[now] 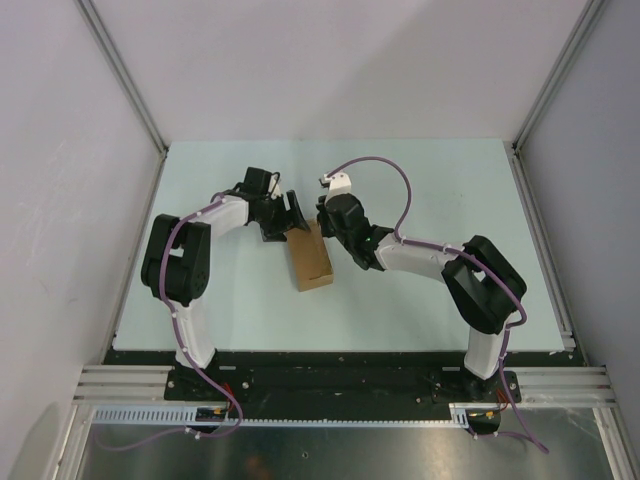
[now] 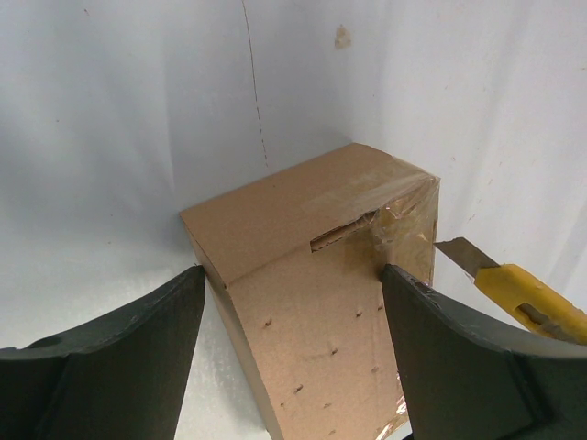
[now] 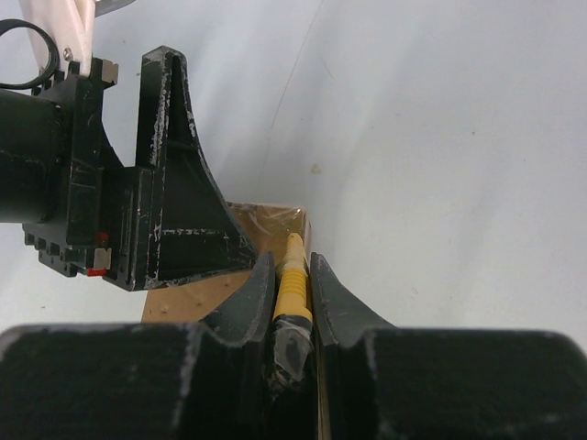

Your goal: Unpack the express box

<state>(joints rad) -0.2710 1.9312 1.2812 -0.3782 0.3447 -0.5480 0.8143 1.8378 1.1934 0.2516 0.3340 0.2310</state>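
Plain brown express box (image 2: pixel 312 275) with shiny clear tape and tiny dark dots. Yellow knife (image 2: pixel 537 302) with a grey blade. Black left hand (image 2: pixel 293 353) and right hand (image 3: pixel 292 298). Pale green-white surface (image 1: pixel 420 190). Purple cables (image 1: pixel 385 175).

Overhead rear view, 2 close wrist views, apparently sharing box (image 1: pixel 309 258)

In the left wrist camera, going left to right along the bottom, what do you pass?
Left claw's left finger → express box → left claw's right finger → yellow utility knife, blade aimed at the box's taped corner.
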